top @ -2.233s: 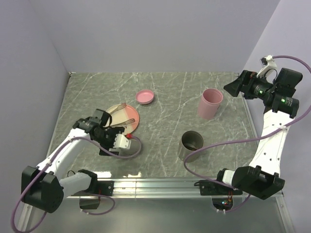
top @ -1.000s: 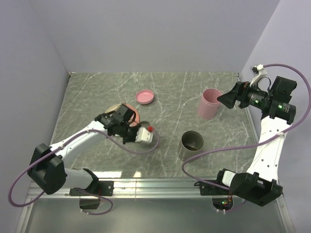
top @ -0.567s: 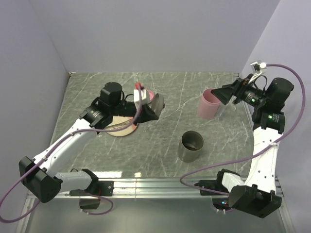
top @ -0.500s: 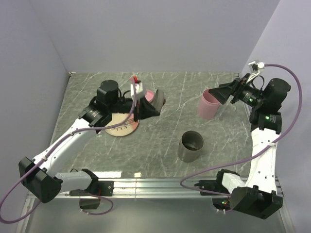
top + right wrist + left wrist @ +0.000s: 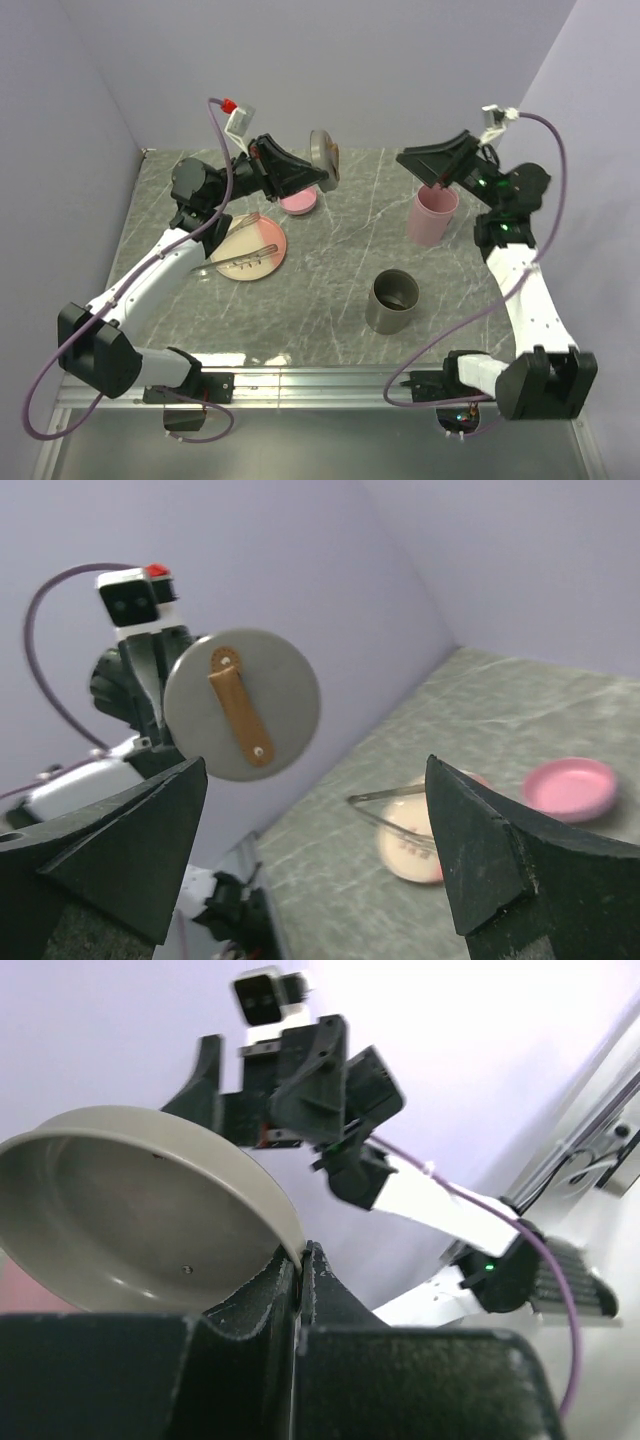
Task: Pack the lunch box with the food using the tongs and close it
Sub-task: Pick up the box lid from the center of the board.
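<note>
My left gripper (image 5: 298, 1260) pinches one grey lid (image 5: 285, 700) up high. My right gripper (image 5: 418, 162) is wide, holding nothing. One pair of tongs (image 5: 240, 258) lies on one plate (image 5: 262, 270) near the bench's left edge. Two pots: one pink pot (image 5: 432, 215), one grey pot (image 5: 395, 300).

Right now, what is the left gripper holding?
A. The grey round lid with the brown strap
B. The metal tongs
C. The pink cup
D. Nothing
A. The left gripper is pinched on the rim of the grey lid, holding it up in the air, while the tongs lie across the plate.
</note>
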Tool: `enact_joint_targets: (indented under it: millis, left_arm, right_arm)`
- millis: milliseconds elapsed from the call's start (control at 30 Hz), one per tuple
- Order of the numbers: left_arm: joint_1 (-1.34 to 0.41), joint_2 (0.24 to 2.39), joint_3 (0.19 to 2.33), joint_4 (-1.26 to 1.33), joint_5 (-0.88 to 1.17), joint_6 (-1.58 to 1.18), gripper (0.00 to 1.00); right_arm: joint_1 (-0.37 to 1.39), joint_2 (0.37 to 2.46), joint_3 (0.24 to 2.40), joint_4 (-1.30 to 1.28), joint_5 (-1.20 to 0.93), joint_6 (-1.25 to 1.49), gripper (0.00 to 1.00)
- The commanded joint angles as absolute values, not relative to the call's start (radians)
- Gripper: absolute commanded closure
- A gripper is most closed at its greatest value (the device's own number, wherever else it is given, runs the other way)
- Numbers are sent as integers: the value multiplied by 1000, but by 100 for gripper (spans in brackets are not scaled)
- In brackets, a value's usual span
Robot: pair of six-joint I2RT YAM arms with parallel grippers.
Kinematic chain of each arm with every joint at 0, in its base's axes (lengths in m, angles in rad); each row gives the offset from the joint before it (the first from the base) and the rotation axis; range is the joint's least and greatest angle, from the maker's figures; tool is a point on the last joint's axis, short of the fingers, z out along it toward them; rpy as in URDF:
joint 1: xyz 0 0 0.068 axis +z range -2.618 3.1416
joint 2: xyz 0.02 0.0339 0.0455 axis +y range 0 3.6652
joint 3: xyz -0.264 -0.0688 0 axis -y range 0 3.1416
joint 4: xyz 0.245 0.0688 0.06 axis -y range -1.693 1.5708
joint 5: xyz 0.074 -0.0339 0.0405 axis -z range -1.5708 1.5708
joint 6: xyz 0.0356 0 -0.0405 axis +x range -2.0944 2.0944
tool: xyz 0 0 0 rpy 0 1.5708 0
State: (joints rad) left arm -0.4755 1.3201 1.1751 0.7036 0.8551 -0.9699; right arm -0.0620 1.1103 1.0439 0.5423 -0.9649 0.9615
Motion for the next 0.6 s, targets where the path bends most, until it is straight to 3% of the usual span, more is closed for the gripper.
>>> enact_joint_targets:
  millis: [0, 300, 567]
  left_arm:
    - [-465, 1324, 1226, 830, 796, -1123, 100]
    - [-394, 1339, 1266, 778, 677, -1253, 100]
    - [-391, 1348, 1238, 804, 684, -1273, 100]
  right_arm:
    - [47, 1204, 1130, 730, -927, 1100, 4]
    - [186, 1371, 1275, 758, -836, 1146, 18]
    - [313, 1449, 1405, 657, -833, 993, 28]
